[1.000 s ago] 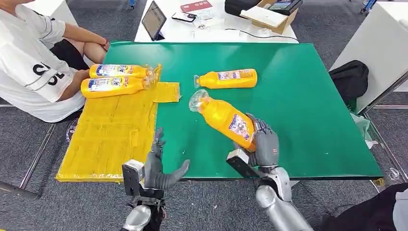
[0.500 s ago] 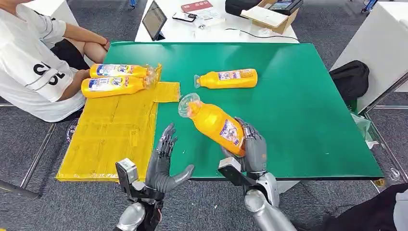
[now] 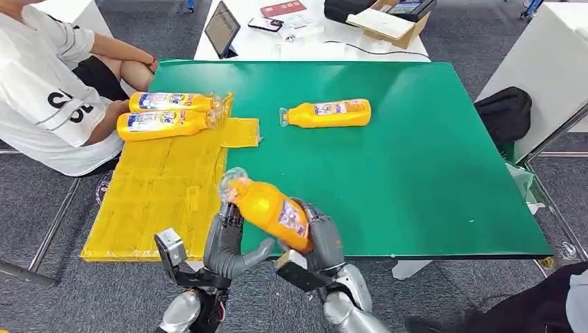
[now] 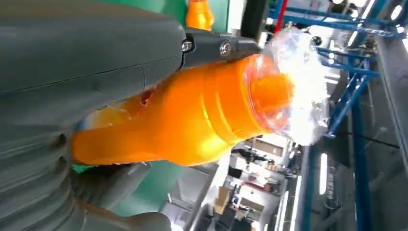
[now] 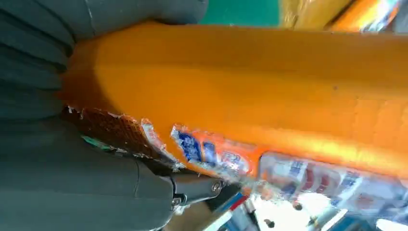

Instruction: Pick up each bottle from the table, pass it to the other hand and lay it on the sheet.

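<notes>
right hand [image 3: 320, 243]: fingers wrapping the base end of an orange plastic bottle with a clear-wrapped cap [image 3: 267, 207], holding it tilted over the near edge of the green table [image 3: 416, 152]
left hand [image 3: 227, 241]: sitting right against the bottle's neck end, fingers spread; can't tell if it's actually gripping
yellow sheet [image 3: 163, 191]: two orange bottles [image 3: 166, 114] lying at its far end
another orange bottle [image 3: 326, 113]: lying on the table, well apart

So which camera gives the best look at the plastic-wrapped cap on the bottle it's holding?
The left wrist view: the cap shows close up under clear wrap. The head view shows it small; the right wrist view shows the bottle body.
</notes>
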